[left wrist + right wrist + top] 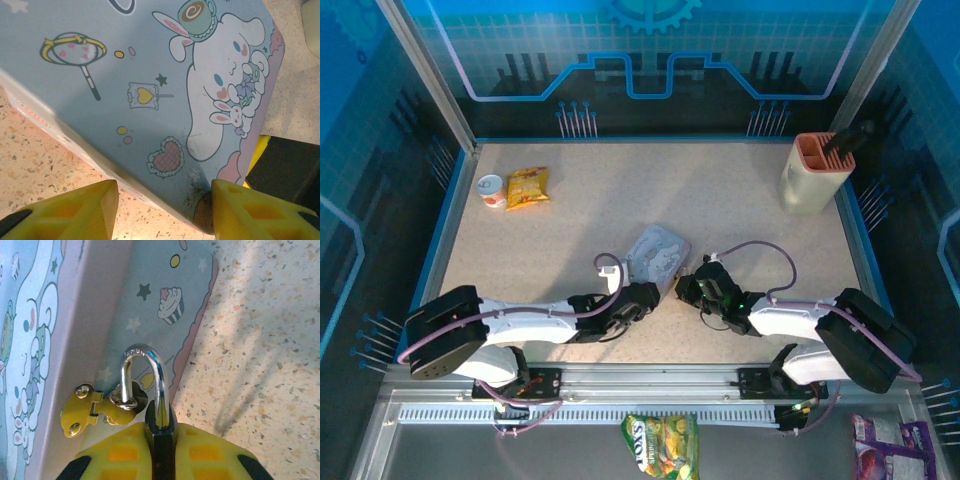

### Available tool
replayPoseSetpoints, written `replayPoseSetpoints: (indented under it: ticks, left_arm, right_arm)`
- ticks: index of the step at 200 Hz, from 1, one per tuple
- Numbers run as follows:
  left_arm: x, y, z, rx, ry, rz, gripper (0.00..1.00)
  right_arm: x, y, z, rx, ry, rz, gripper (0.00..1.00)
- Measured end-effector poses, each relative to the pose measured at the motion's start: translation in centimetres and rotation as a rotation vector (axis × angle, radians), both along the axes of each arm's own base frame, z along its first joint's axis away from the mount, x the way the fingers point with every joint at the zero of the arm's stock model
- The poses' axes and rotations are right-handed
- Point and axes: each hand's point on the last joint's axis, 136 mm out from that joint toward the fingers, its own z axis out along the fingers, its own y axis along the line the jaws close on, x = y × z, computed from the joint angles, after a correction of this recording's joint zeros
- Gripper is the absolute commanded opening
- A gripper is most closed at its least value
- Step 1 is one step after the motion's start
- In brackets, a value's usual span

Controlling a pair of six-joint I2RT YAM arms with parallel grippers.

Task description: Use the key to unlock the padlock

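The pale blue cartoon-printed tin box lies mid-table, tilted. My left gripper straddles its near corner. One yellow fingertip is at the lid's corner and the other is clear of the side wall, so it does not grip the box. My right gripper is shut on the dark body of the padlock at the box's right side. The silver shackle arches up, its left leg passing through the ring of the brass hasp. The key is hidden.
A beige holder with an orange top stands at the back right. A yellow snack bag and a small cup lie at the back left. Two more packets sit below the table's near edge.
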Motion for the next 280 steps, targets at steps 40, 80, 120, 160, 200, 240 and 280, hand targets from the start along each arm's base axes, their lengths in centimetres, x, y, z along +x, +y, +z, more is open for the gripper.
replayPoseSetpoints:
  ticks: [40, 80, 120, 160, 200, 240, 280]
  left_arm:
    - [-0.1, 0.1, 0.0, 0.012, 0.0, -0.009, 0.53]
    - [-0.1, -0.1, 0.0, -0.004, 0.007, -0.018, 0.54]
    - [0.1, 0.0, -0.1, -0.026, 0.019, -0.031, 0.54]
    - [0.2, 0.0, -0.1, -0.026, 0.021, -0.041, 0.54]
    - [0.2, 0.3, 0.0, -0.033, 0.025, -0.039, 0.54]
    - [0.2, 0.7, 0.0, -0.03, 0.025, -0.036, 0.54]
    - [-0.7, 3.1, -2.4, 0.056, 0.08, -0.024, 0.54]
  right_arm:
    - [-0.1, -0.6, 0.1, -0.067, -0.009, 0.023, 0.0]
    - [-0.1, -1.1, 0.0, -0.122, -0.015, 0.031, 0.0]
    - [-0.1, -1.1, 0.0, -0.077, -0.005, 0.038, 0.0]
    - [-0.1, -0.9, 0.1, 0.09, 0.034, 0.051, 0.0]
    - [-0.1, -0.9, 0.5, 0.162, 0.049, 0.08, 0.0]
    - [-0.4, -1.4, 0.6, 0.108, 0.023, 0.109, 0.0]
    - [-0.4, -3.2, 2.0, -0.089, -0.081, 0.123, 0.01]
